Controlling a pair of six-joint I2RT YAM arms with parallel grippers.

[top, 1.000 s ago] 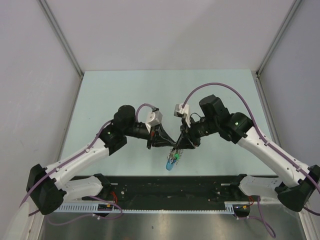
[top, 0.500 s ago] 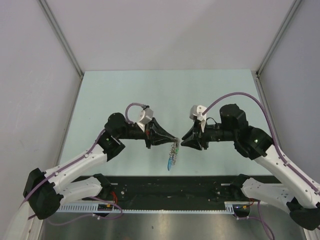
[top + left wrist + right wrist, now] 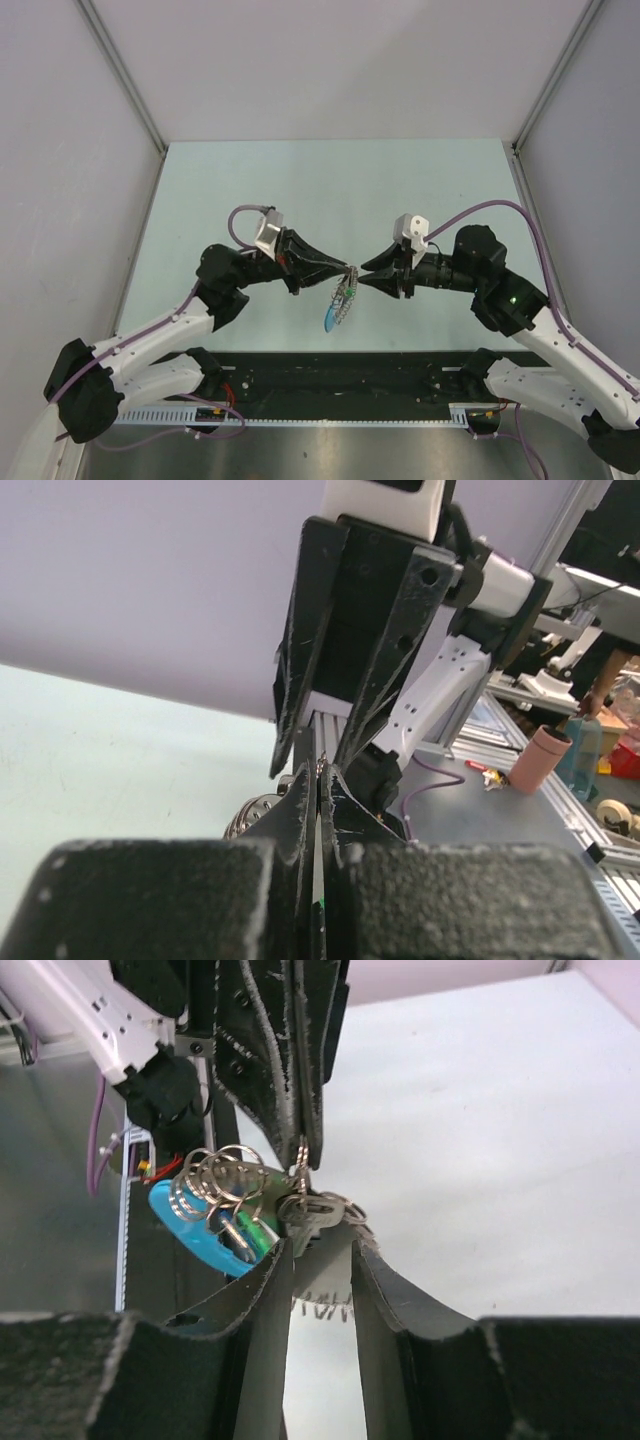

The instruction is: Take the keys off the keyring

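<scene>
The keys (image 3: 342,297) hang in mid-air between my two grippers, with the blue plastic piece (image 3: 330,321) lowest. My left gripper (image 3: 351,269) is shut on the thin keyring (image 3: 321,771) at its fingertips. The ring shows in the right wrist view (image 3: 300,1175) under the left fingers. My right gripper (image 3: 363,283) nears the bunch from the right. Its jaws stand a narrow gap apart, and a silvery key (image 3: 322,1222) shows at their tips, not yet gripped. Several linked rings (image 3: 218,1182) and the blue piece (image 3: 190,1228) hang to the left of that key.
The pale green table (image 3: 330,190) lies under the hanging bunch. A black strip (image 3: 340,375) and a metal rail run along the near edge by the arm bases. Grey walls close in both sides and the back.
Both arms have swung, the wrists turning. My right gripper drew back from the bunch, then came in again and now has its open fingertips just short of the bunch. The left gripper still holds the ring.
</scene>
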